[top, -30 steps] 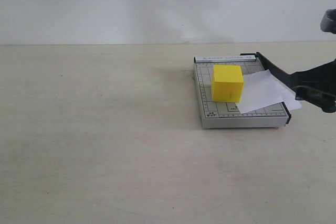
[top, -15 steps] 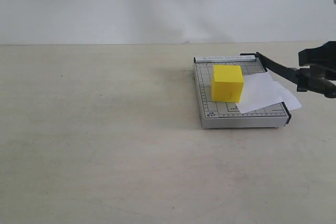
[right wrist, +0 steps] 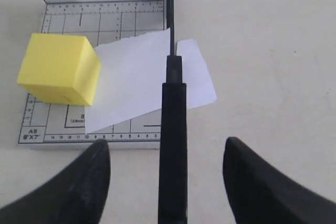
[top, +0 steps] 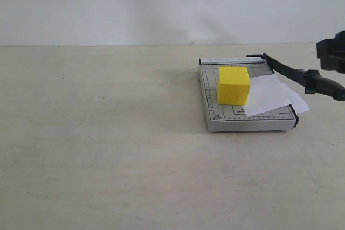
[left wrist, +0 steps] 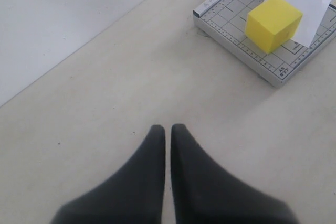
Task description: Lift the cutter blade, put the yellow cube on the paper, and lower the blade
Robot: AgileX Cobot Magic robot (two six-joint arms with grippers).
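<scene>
Right claw: jaws spread wide, holding nothing; long black cutter blade between them, tilted up; small white paper sheet ahead, under the blade; solid yellow cube ahead on the grey gridded trimmer board, at the paper's edge; left claw: jaws pressed together, holding nothing, well apart from the board.

Trimmer board flat on surface, right of centre in exterior view. Cube on board, toward its left half, nearer near edge than far edge. Paper on board just right of cube, skewed, meeting cube's right side; touching or tucked under, cannot tell. Paper's right corner overhangs board's right edge. Cutter blade hinged at board's far right corner, tilted up, crossing above paper, handle end out past board's right edge.
</scene>
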